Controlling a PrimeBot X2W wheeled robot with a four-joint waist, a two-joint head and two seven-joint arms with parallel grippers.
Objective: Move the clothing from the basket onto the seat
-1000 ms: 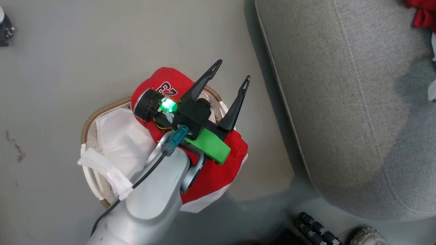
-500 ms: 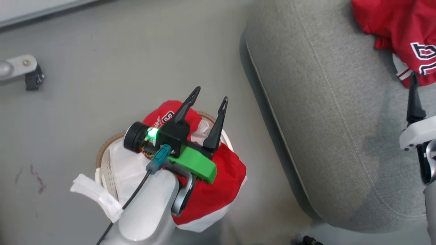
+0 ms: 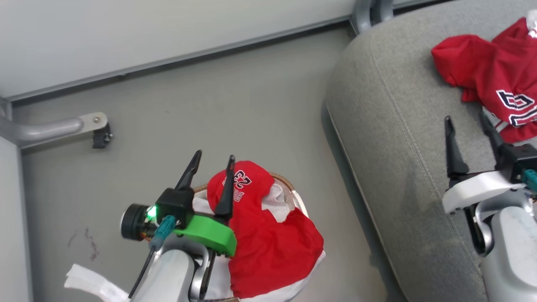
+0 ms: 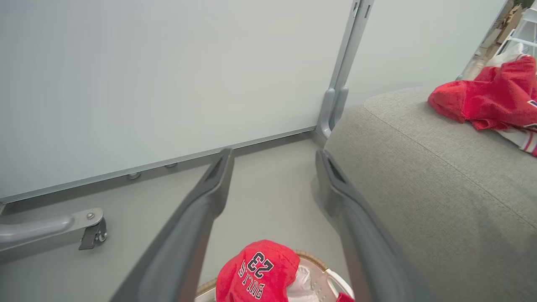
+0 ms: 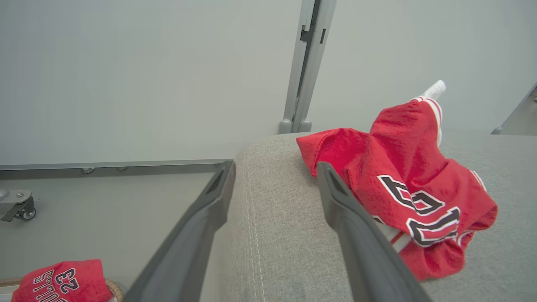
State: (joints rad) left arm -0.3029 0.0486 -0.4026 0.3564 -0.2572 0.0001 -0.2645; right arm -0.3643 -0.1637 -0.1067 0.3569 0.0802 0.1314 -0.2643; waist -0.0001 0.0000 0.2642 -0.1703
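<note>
I have both grippers empty. The left gripper (image 3: 214,156) has its fingers apart with nothing between them and sits over the wall-side edge of the basket (image 3: 286,179). The right gripper (image 3: 465,117) is likewise spread and holding nothing, over the seat (image 3: 398,147) just short of the red shirt (image 3: 491,75) that lies toward its far end.

One red jersey (image 3: 268,235) is left to move, the one printed "BULLS 23". It is heaped in the basket and spills over the rim on the side facing the seat.

My main worry is the white liner (image 3: 275,201). It shows right beside the red cloth, so a deep or careless pinch could gather both, and the liner could then lift the whole basket with it. The basket looks light, so I judge it could tip or skid across the floor.

A shallow pinch carries its own risk. If I catch only a thin fold, the rest of the jersey trails, and it may hook on the rim or a handle. It could also slip free and land on the floor between the basket and the seat.

On the seat side, the near corner is rounded, so a release too close to that edge could let the cloth slide off. My right fingers are also close enough to the shirt there to snag it if I swing that arm carelessly.
</note>
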